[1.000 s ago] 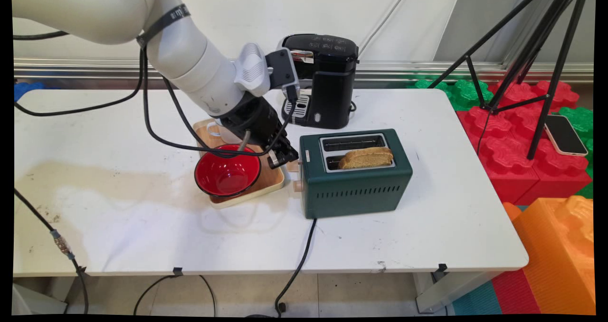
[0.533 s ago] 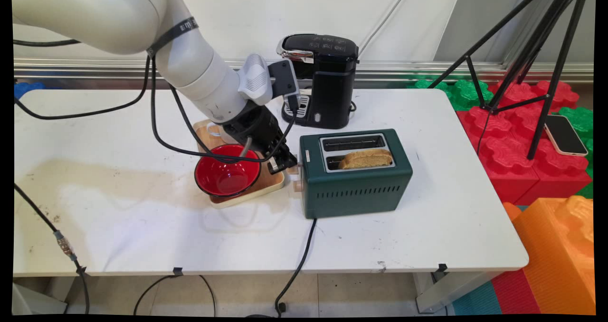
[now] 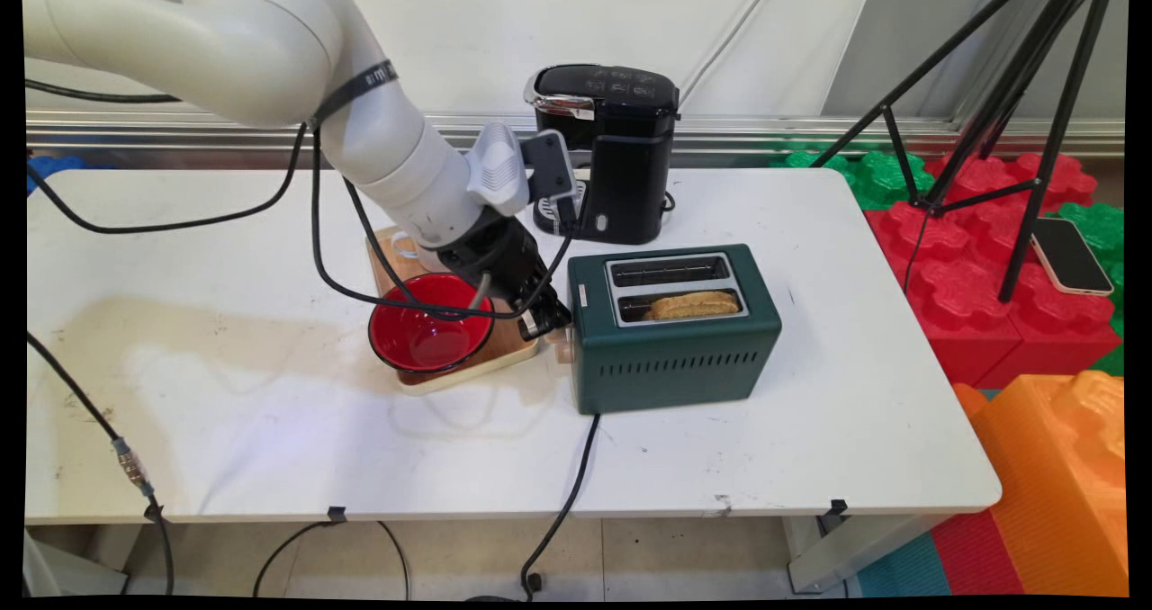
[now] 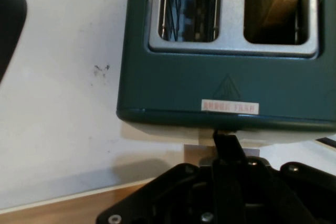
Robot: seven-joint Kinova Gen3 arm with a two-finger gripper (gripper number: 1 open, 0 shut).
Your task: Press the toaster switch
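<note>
My black gripper (image 3: pixel 545 319) (image 4: pixel 224 141) is shut, its fingers pressed together. Their tip sits on the pale lever (image 4: pixel 198 151) at the left end of the dark green toaster (image 3: pixel 675 358) (image 4: pixel 220 87). A slice of brown bread (image 3: pixel 695 304) (image 4: pixel 283 3) lies low in the toaster's near slot, barely above the rim. The far slot (image 3: pixel 668 271) holds nothing. Just left of the gripper, a red bowl (image 3: pixel 430 331) stands on a wooden tray (image 3: pixel 515 347).
A white cup (image 3: pixel 407 246) stands at the tray's far end, partly hidden by the arm. A black coffee machine (image 3: pixel 612 151) is behind the toaster. The toaster's black cord (image 3: pixel 567 493) runs over the table's front edge. A tripod (image 3: pixel 990 97), phone (image 3: pixel 1071 255) and foam blocks (image 3: pixel 972 259) are off the right.
The gripper has pushed downward at the toaster's left end. The bread has sunk from standing well above the slot to lying almost level with it.
</note>
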